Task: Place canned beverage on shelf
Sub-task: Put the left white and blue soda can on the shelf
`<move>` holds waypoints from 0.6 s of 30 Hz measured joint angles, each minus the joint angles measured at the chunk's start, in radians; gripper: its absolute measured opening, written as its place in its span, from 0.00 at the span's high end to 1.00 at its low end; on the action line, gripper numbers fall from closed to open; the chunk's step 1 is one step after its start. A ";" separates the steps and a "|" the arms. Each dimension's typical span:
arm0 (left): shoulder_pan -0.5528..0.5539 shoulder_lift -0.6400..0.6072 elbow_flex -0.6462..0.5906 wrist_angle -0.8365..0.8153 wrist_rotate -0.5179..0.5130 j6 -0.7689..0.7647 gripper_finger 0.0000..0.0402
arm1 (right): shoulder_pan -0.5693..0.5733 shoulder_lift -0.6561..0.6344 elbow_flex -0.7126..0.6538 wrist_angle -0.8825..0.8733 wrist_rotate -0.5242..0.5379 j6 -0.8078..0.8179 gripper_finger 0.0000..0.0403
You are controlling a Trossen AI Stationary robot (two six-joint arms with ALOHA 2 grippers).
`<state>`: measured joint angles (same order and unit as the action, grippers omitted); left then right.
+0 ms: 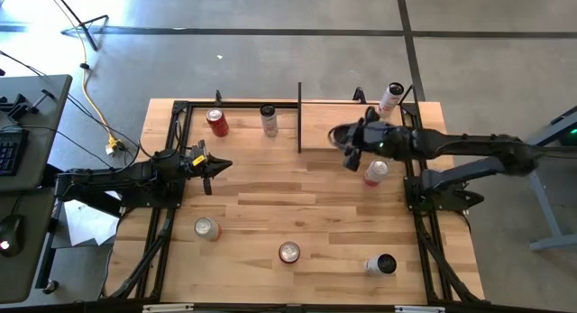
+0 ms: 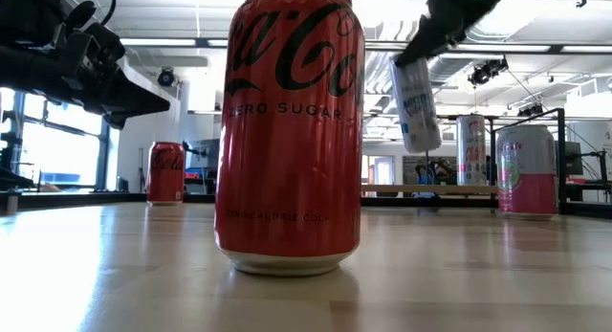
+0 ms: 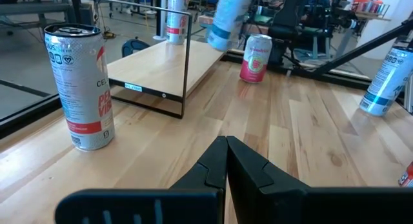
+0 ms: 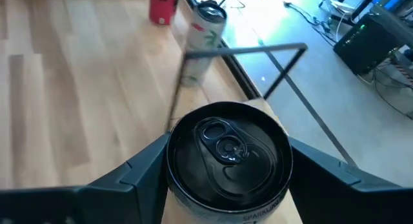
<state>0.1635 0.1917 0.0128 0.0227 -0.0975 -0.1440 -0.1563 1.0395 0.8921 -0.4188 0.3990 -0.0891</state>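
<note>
The right gripper [image 1: 350,153] hangs above the shelf [image 1: 356,124] at the far side of the desk [image 1: 297,205], its fingers [image 4: 139,175] clamped on either side of a slim can [image 4: 227,161] with a black top. From table height the can [image 2: 415,100] is clearly off the wood, in the air, its long axis tilted off upright: the top leans toward the gripper and the bottom swings out the other way. The wrist camera looks straight down onto the can's lid and pull tab, with the shelf's thin black frame [image 4: 242,51] just beyond it.

A pink and white can [image 1: 376,171] stands on the desk just beside the shelf's near edge, and a white can [image 1: 391,98] stands at the shelf's far right corner.

The left gripper [image 1: 216,165] waits over the left side of the desk, fingers [image 3: 206,169] pressed together with nothing between them. Other cans stand scattered about, a red cola can [image 2: 290,131] near the front edge.
</note>
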 joint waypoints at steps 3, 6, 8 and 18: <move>0.000 0.000 0.000 0.000 -0.002 0.000 1.00 | -0.123 -0.078 -0.090 0.123 -0.087 -0.080 0.40; 0.000 0.000 0.000 0.001 -0.011 0.008 1.00 | -0.264 -0.129 -0.167 0.229 -0.137 -0.148 0.40; 0.000 0.000 0.000 0.003 -0.018 0.009 1.00 | -0.369 -0.140 -0.201 0.288 -0.197 -0.175 0.40; 0.000 0.000 0.000 0.004 -0.021 0.008 1.00 | -0.728 -0.009 -0.239 0.492 -0.517 -0.145 0.40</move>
<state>0.1632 0.1917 0.0128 0.0263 -0.1184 -0.1356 -0.8842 1.0303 0.6529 0.0737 -0.1181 -0.2337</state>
